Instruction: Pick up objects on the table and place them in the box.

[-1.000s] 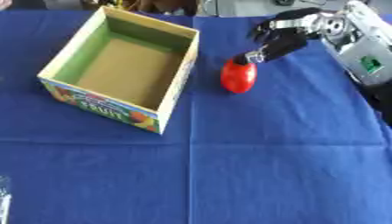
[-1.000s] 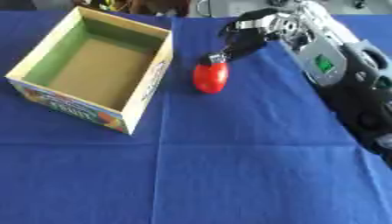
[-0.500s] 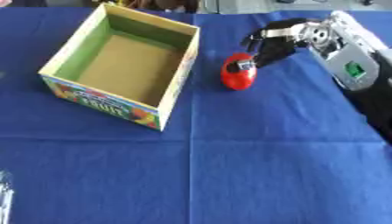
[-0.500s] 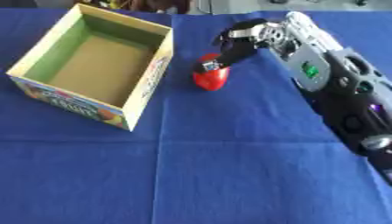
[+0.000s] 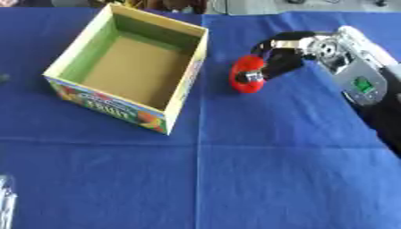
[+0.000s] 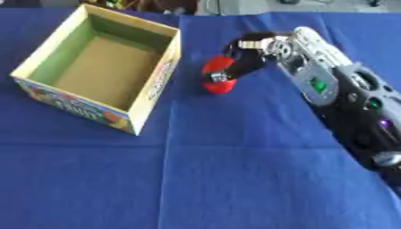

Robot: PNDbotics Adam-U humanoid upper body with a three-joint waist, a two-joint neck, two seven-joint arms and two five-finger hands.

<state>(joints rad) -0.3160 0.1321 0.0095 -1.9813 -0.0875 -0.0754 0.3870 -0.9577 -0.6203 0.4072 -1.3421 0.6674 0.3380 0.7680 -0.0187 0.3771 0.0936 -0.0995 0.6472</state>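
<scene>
Right hand (image 5: 286,56) fingers (image 5: 270,67) curled round red object (image 5: 244,74), gripping it on blue tablecloth (image 5: 258,161), open cardboard box (image 5: 129,67) just left of fingers, left hand unseen.

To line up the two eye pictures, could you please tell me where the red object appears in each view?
Left eye view: the red object lies upper centre-right, right of the box.
Right eye view: just above centre, again right of the box.
Shared landmark: the right hand curled on the object.
</scene>
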